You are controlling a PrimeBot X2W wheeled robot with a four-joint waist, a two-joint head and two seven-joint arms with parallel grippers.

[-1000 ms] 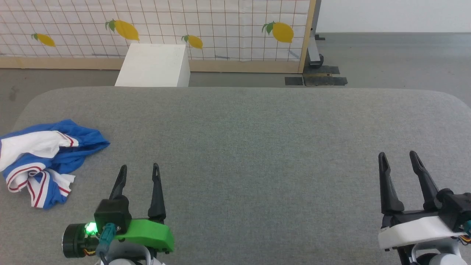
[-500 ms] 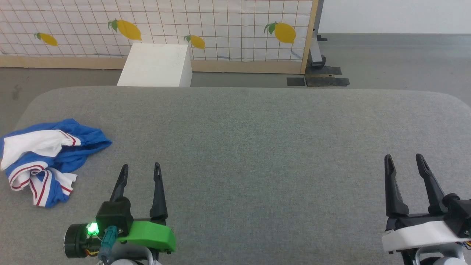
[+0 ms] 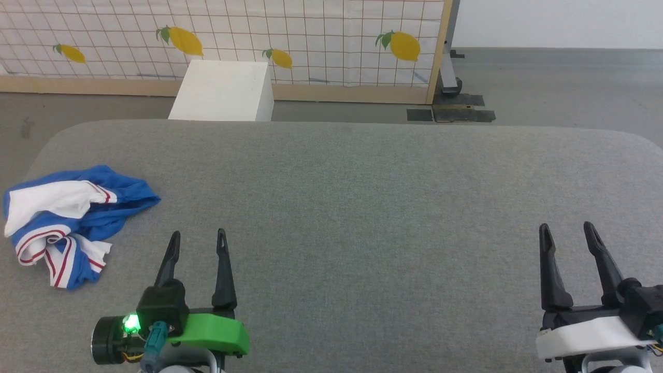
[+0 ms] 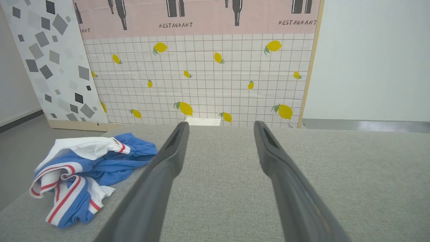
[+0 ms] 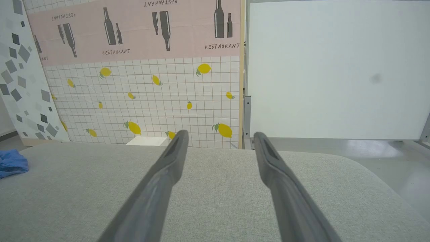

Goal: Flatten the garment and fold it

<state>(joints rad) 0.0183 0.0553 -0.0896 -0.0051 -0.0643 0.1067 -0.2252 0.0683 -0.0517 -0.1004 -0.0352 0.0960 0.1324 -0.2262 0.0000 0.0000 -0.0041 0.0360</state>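
I have the grey padded table [image 3: 362, 181] across most of my head view, its rounded far corners at 10 and 2 o'clock. Beyond its far edge, from 10 to 1 o'clock, stands a tiled backdrop panel [image 3: 311, 31] printed with lemons. A white box [image 3: 222, 90] sits on the floor in front of it at about 11 o'clock.

The garment [image 3: 67, 223] lies crumpled at 9 o'clock on the table, close to the left edge. It is a blue heap with a white sleeve on top and red-and-white striped trim curling toward me. My left wrist view has it at 8 o'clock [image 4: 87, 168].

The left gripper [image 3: 198, 234] hangs at 7 o'clock, jaws spread and empty, just right of the garment and not touching it. The right gripper [image 3: 565, 227] is at 4 o'clock, also spread with nothing between its fingers, well apart from the cloth.
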